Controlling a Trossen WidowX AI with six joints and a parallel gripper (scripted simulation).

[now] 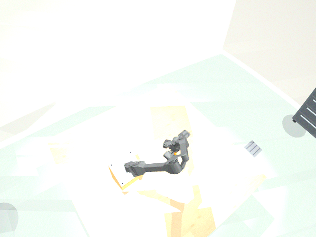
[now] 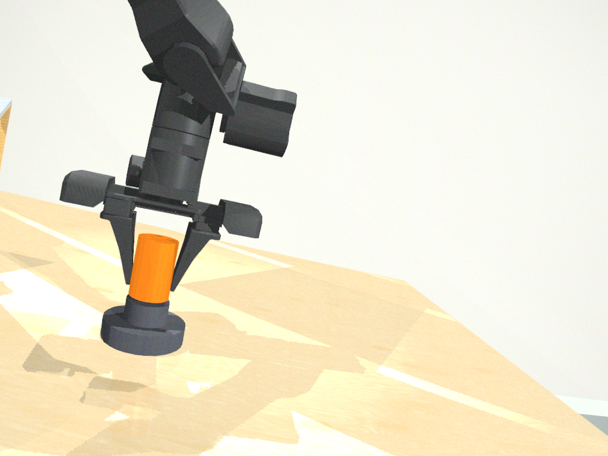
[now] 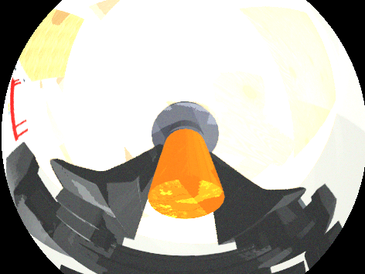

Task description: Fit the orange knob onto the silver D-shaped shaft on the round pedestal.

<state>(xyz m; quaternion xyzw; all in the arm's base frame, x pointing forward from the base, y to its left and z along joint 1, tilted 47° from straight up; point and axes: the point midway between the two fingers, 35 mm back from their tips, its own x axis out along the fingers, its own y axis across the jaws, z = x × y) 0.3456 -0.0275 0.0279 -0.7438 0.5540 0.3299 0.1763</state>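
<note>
The orange knob (image 1: 175, 153) (image 2: 153, 268) (image 3: 185, 170) stands upright on the raised neck of the dark grey round pedestal (image 2: 143, 338) (image 3: 162, 123). In the exterior view its lower edge meets the top of the neck, with no gap visible. The silver shaft is hidden, and so are the knob's hole and both flat sides. My gripper (image 2: 150, 287) is shut on the knob, one finger on each side of its lower half, and points down. In the wrist view the knob's top lies between the fingers. In the top view the arm hides most of the knob.
The arm's base stands on a white-topped box (image 1: 123, 177) with orange sides, left of the pedestal in the top view. A wooden table top (image 2: 304, 417) lies under the pedestal. A dark slatted unit (image 1: 314, 117) stands far right. A red bracket-like mark (image 3: 13, 110) shows at the wrist view's left.
</note>
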